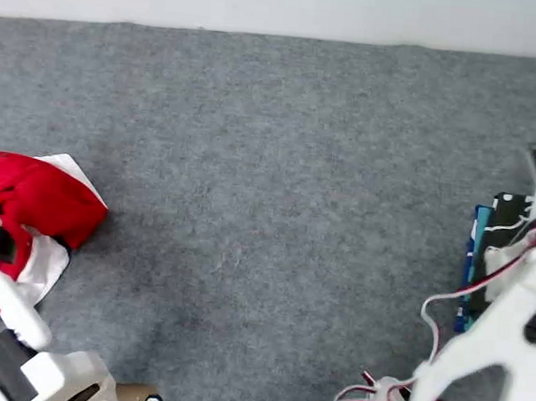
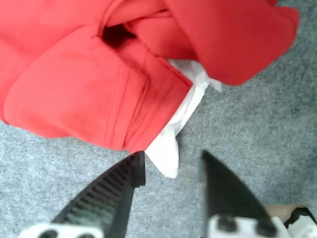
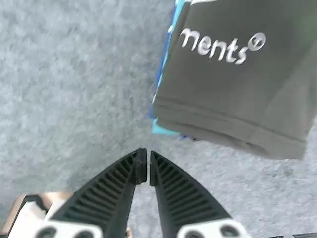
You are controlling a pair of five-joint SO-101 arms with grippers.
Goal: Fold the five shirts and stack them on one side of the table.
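Your left pincer [image 2: 171, 162] stands apart, empty, just short of a corner of the white shirt [image 2: 167, 151]; the red shirt [image 2: 89, 74] lies crumpled over it beyond. Your right pincer [image 3: 147, 163] is together, gripping nothing, with the folded dark shirt [image 3: 233, 79] atop a blue shirt [image 3: 163, 130] just ahead. Judgement: stack begun, red and white unfolded. Next, you need to draw one clear and spread it flat.

The high view looks down at a slant on the grey mat [image 1: 278, 192] from well above. The left wrist view looks down at close range past the left gripper [image 2: 172, 161] at the red shirt [image 2: 74, 89], shared with the high view's left edge. The right wrist view looks likewise past the right gripper [image 3: 147, 166] at the dark shirt [image 3: 233, 84], shared with the high view's right edge.
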